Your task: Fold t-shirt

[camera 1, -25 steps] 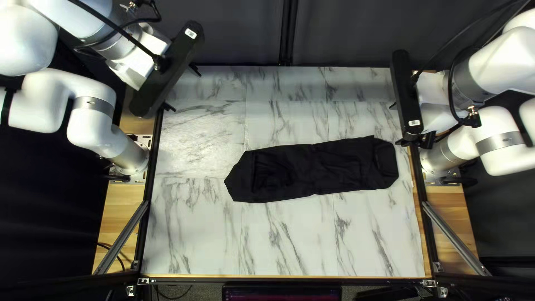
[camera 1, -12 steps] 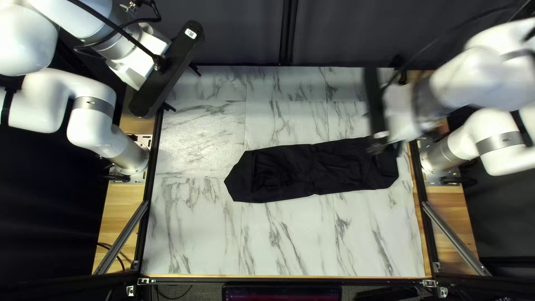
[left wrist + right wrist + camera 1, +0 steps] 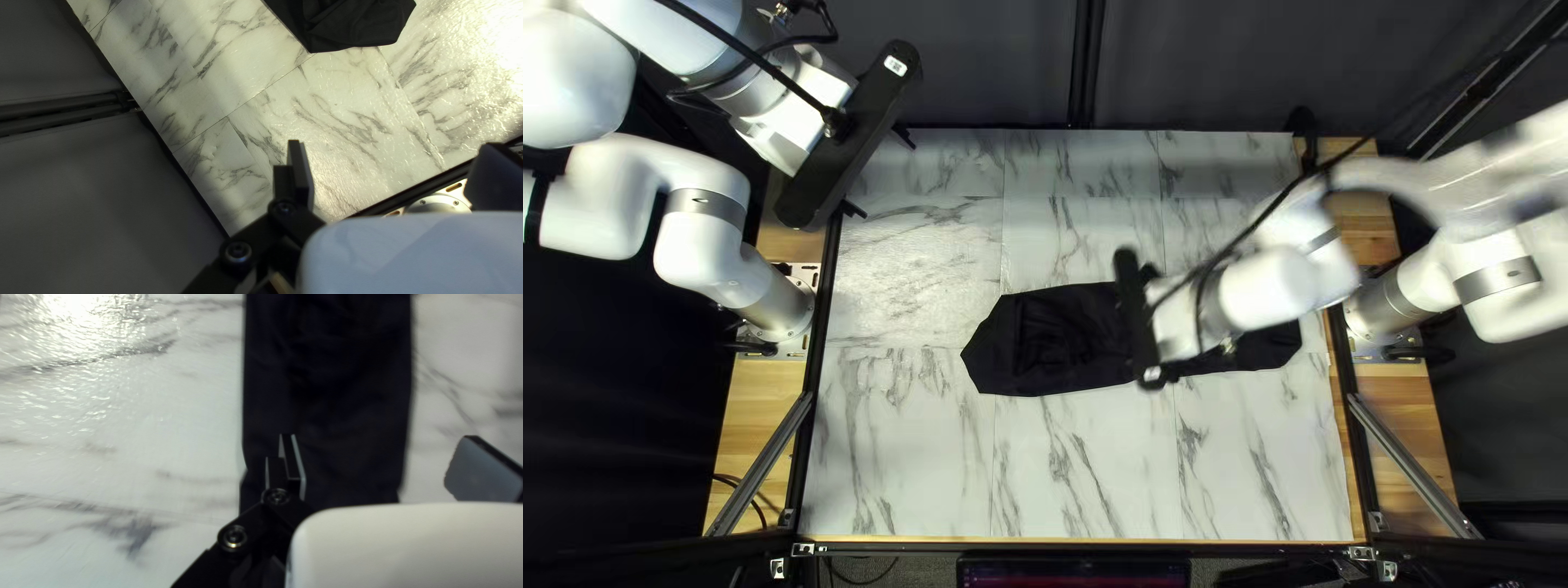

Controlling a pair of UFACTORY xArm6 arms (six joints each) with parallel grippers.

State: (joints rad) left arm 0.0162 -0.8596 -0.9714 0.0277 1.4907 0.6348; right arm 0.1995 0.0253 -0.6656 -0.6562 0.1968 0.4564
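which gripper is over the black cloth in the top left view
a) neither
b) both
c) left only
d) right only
d: the right gripper is over the black cloth, its fingers spread apart, while the left gripper is off near the far left corner of the table.

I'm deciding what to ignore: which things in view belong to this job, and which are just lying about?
For the job:
- black t-shirt
- left gripper
- right gripper

Not part of it:
- screen
- dark curtain
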